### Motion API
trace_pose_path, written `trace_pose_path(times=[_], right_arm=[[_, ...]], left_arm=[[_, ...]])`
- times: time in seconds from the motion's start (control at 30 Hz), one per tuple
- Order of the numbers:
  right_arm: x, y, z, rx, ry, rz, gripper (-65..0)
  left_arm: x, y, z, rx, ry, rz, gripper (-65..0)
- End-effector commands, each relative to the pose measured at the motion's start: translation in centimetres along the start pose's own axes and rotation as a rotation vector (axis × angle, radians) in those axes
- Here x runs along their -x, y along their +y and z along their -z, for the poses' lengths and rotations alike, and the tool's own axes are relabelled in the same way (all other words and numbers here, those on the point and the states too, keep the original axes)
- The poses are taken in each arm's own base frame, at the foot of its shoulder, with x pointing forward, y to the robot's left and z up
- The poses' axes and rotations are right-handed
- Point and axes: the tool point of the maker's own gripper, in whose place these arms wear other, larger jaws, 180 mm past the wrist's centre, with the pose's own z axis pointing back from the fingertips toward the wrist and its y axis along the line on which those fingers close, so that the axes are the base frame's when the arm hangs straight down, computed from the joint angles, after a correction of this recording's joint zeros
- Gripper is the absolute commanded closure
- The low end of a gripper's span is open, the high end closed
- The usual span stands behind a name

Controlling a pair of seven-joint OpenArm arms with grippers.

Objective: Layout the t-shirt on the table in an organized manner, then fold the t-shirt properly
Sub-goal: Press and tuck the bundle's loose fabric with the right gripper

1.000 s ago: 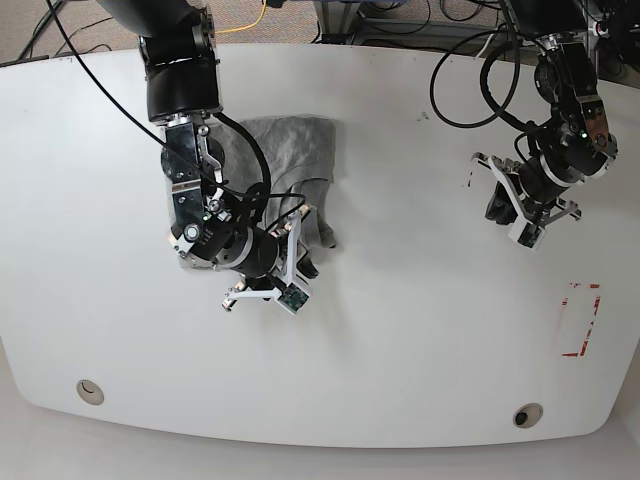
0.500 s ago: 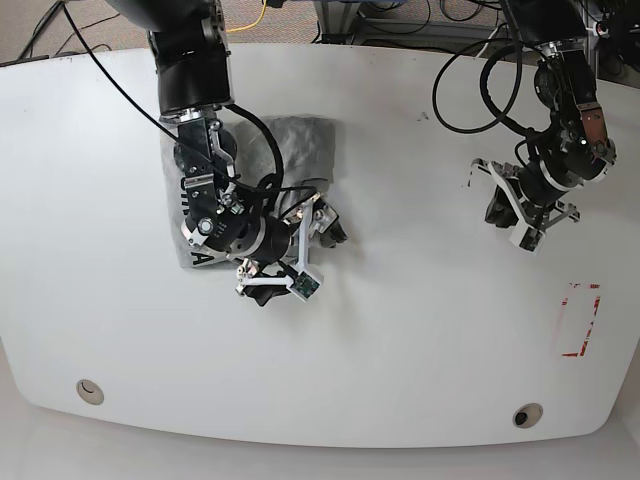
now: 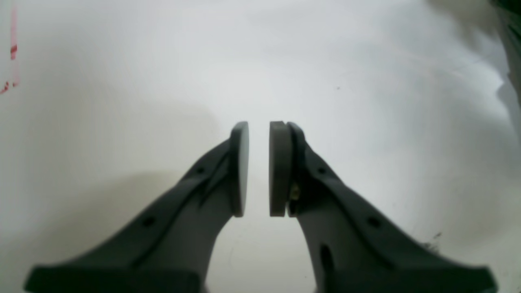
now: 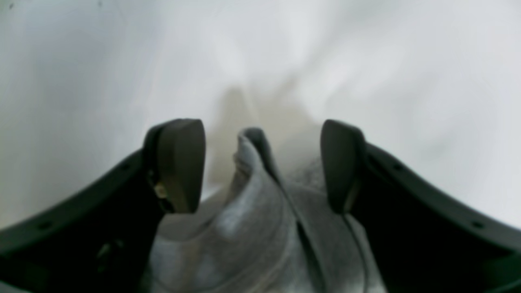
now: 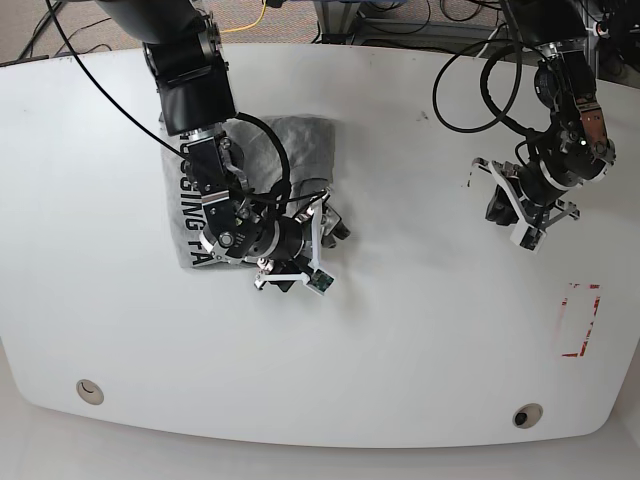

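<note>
Close in on the right wrist view: right pincer (image 4: 262,162) apart, pads wide of each other, clamped on nothing. Between the pads, a raised ridge of the grey t-shirt (image 4: 252,211), apparently touching neither pad, though too blurred to be sure. Beyond the ridge, only bare white table (image 4: 122,61).

Seen from above in the base view: right pincer (image 5: 332,232) low at the near right corner of the t-shirt (image 5: 305,145), over its edge. T-shirt bunched into a compact, roughly rectangular bundle on the table (image 5: 420,340), partly hidden under the arm, with dark lettering (image 5: 186,205) showing along its left side. Creased rather than flat.

Judged to be the folding stage, or tidying of a fold, with the corner ridge as the working point. Next move, likely: either close on that ridge and draw it flat, or lift clear. For a pinch, need to go low enough to catch the whole ridge, not just its crest; soft cloth, prone to slipping out or dragging the layers beneath.

Farther off, well apart from the t-shirt: left pincer (image 3: 258,167) over bare table, pads nearly together with a thin slit between, holding nothing. Same left pincer (image 5: 500,205) on the far side of the base view, idle by the look of it, above the red dashed marking (image 5: 580,320).
</note>
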Motion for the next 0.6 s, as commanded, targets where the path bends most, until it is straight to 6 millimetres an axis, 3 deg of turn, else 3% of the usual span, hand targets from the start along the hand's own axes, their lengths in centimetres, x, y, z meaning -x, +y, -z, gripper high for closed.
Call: trace_pose_path(times=[0.0, 0.33, 0.4, 0.57], right_arm=[[-1.1, -1.1, -0.3, 0.015, -0.037, 0.001, -33.6], [-0.4, -1.8, -0.4, 0.024, -0.021, 0.003, -9.0], [-0.3, -2.0, -0.5, 0.028, -0.02, 0.0, -5.7], [-1.6, -2.3, -1.4, 0.051, -0.056, -0.027, -4.4]], left_arm=[[-1.8, 0.6, -0.3, -0.009, -0.055, 0.009, -8.1], [-1.6, 0.9, 0.1, -0.006, -0.046, -0.001, -8.1], [-1.6, 0.9, 0.1, -0.006, -0.046, -0.001, -8.1], [-1.7, 0.9, 0.2, -0.005, -0.047, -0.003, -8.1]])
